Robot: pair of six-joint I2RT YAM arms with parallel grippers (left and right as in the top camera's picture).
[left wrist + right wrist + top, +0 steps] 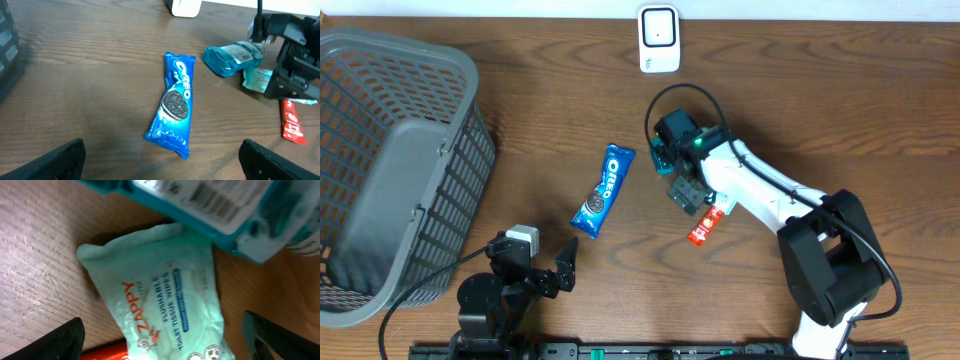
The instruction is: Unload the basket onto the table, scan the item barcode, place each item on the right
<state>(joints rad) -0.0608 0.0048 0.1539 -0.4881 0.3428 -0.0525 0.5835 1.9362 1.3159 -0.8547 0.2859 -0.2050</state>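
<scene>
Left pincer: wide open, empty, lower left of the overhead view.
Right pincer: spread wide, holding nothing, over the wipes pack (Zappy brand), right of centre.
Blue bottle: barcode label showing, just beside the wipes pack.
Oreo pack: flat on the desk, centre.
Scanner: top edge, centre.

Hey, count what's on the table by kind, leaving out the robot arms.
Packets: 3, Oreo pack, wipes pack, red sachet
Bottles: 1, teal bottle
Baskets: 1, grey basket
Scanners: 1, white scanner
Total: 6
</scene>
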